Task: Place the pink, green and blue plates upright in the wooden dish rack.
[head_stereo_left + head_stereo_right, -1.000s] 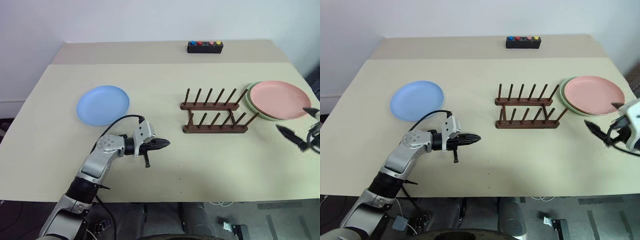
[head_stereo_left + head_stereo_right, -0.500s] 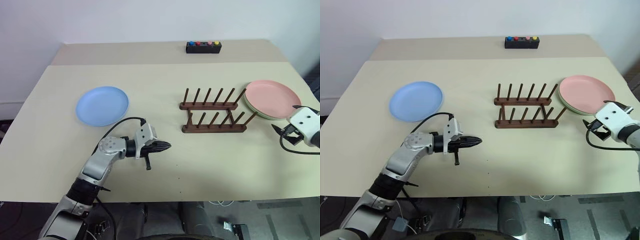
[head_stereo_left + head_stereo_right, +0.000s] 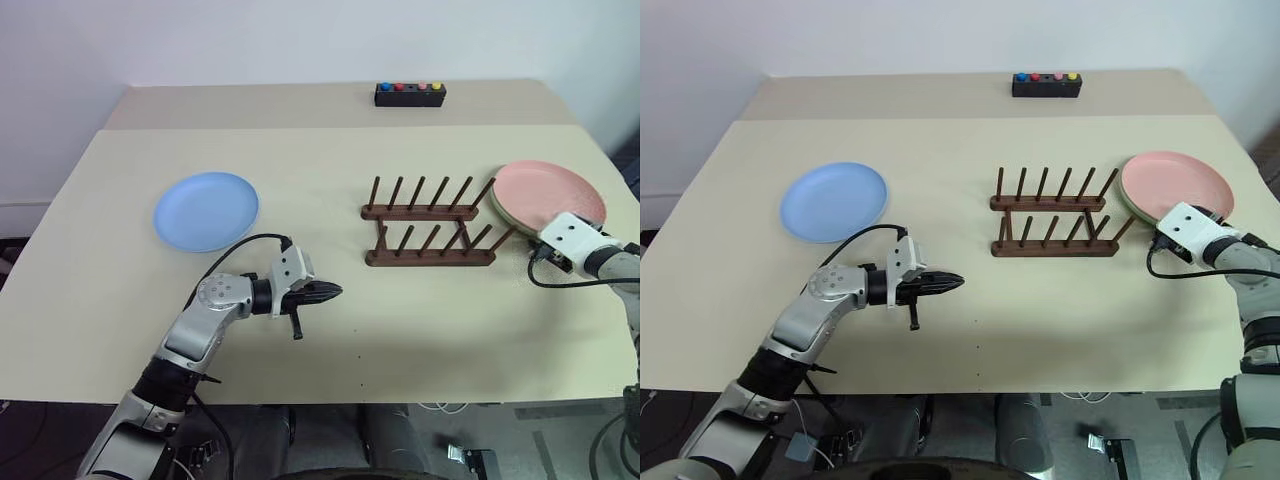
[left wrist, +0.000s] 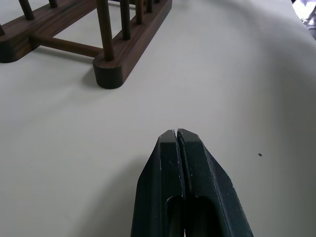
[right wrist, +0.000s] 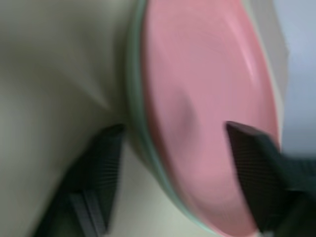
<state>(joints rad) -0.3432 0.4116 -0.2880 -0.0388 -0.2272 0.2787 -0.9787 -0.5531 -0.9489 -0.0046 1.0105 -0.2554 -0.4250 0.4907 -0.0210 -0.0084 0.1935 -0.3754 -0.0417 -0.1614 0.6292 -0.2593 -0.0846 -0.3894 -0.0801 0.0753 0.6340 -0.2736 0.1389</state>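
The right gripper [image 5: 173, 143] has come in from the table's right edge and now sits at the near rim of the pink plate [image 3: 1177, 184]. The pink plate has shifted a little to the left over the green one, the blue plate and the rack have not moved, and the left gripper [image 4: 178, 134] has stayed where it was.

The pink plate lies flat on top of the green plate [image 5: 132, 94], at the right side of the table [image 3: 330, 330], just beside the right end of the wooden dish rack [image 3: 432, 226]. Only a thin green edge peeks out from under the pink one. In the right wrist view the two black fingers [image 5: 101, 168] stand apart, one on each side of the stacked rims. They are not squeezing anything yet. I think they are set like this so they can pinch the edge, because a flat plate is easiest to lift by its rim.

The rack stands in the middle of the table, and all its pegs are bare. The blue plate [image 3: 206, 210] lies flat far off on the left side.

The left gripper has its fingers pressed together and holds nothing. It hovers low over the table, pointing toward the rack, probably just waiting for its turn.

A small black box with coloured buttons [image 3: 410, 94] sits at the back of the table.
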